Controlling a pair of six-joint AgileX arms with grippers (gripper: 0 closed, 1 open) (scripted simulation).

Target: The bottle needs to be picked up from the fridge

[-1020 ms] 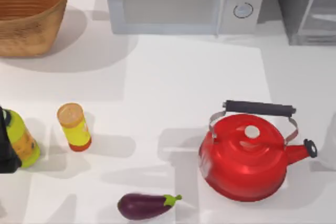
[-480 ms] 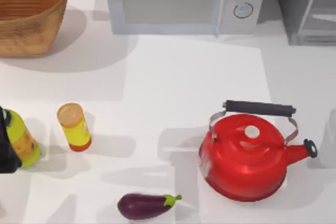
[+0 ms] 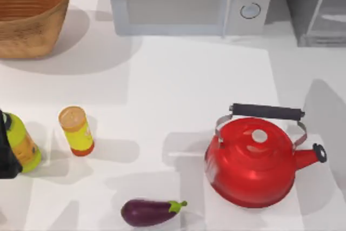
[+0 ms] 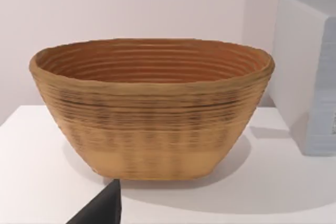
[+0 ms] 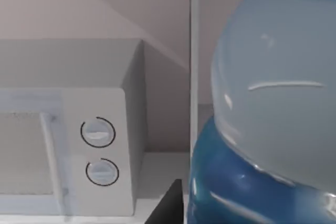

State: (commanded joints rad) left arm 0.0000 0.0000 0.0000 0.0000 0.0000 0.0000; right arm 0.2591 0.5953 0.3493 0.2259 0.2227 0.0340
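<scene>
Bottle (image 5: 268,103) looming close in right wrist view, microwave (image 5: 79,150) beyond

Bright even light; soft shadows across the white table (image 3: 178,79).

A black, boxy left arm (image 3: 6,155) with flat faces.

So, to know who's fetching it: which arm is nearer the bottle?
Right. Its wrist view has the bottle looming close, the microwave beyond; the left arm sits at the table's left edge, facing the basket.
</scene>
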